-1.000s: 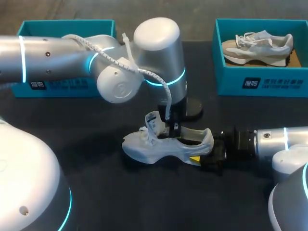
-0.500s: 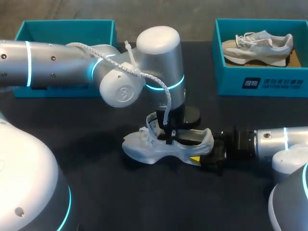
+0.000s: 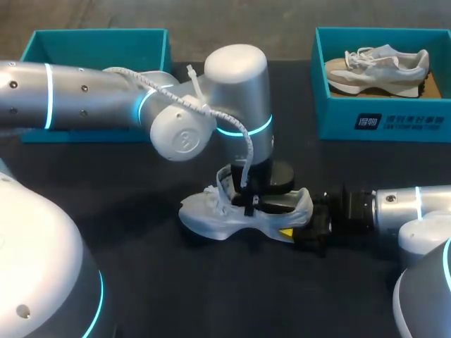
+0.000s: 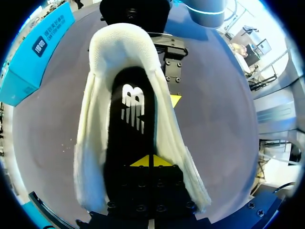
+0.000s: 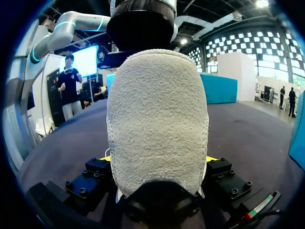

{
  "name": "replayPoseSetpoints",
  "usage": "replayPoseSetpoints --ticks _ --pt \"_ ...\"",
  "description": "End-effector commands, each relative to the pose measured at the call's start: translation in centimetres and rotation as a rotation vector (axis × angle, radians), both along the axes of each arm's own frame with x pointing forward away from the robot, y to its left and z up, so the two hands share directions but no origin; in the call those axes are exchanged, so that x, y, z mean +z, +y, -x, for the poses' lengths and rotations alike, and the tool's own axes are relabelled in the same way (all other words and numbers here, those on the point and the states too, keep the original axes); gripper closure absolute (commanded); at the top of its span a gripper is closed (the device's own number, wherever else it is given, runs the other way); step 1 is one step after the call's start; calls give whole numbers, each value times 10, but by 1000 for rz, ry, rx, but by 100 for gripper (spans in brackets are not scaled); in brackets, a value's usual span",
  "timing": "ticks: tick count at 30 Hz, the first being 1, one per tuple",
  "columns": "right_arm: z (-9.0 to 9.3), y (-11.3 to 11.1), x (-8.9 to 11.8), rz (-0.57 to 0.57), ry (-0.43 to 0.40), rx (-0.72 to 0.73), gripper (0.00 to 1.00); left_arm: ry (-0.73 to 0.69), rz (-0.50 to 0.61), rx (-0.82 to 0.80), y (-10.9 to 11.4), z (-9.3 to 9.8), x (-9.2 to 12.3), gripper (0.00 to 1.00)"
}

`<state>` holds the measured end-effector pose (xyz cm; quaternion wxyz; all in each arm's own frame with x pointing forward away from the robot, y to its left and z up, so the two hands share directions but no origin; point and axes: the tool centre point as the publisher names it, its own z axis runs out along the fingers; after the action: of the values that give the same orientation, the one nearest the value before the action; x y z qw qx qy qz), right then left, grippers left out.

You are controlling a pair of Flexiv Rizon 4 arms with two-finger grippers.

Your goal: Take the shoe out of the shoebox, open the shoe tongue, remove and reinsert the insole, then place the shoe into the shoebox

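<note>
Lowered, left gripper [image 4: 152, 161] reaches into shoe [image 3: 239, 215], tips together over insole [image 4: 131, 119] (reinserting, likely); right gripper [image 5: 157, 160] clamps shoe.

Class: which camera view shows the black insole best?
Left wrist view: it looks straight into the shoe onto the insole. Head view shows a dark sliver; right wrist view, only the heel.

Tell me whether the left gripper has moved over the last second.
Yes. The left gripper has dropped into the opening of the shoe, which stays put.
</note>
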<state>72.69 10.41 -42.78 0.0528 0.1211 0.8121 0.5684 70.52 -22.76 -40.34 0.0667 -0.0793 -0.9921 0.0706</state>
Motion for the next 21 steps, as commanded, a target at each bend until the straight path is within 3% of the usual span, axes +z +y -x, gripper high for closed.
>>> replayPoseSetpoints --ticks 1,9,19,21 --pt "0 0 0 2 1 0 100 -9 -5 5 1 7 -9 100" --pt "0 0 0 2 1 0 100 0 -3 23 1 5 -18 100" --pt "0 0 0 2 1 0 100 -106 56 32 0 2 -6 99" --pt "0 0 0 2 1 0 100 -113 59 33 0 1 -5 76"
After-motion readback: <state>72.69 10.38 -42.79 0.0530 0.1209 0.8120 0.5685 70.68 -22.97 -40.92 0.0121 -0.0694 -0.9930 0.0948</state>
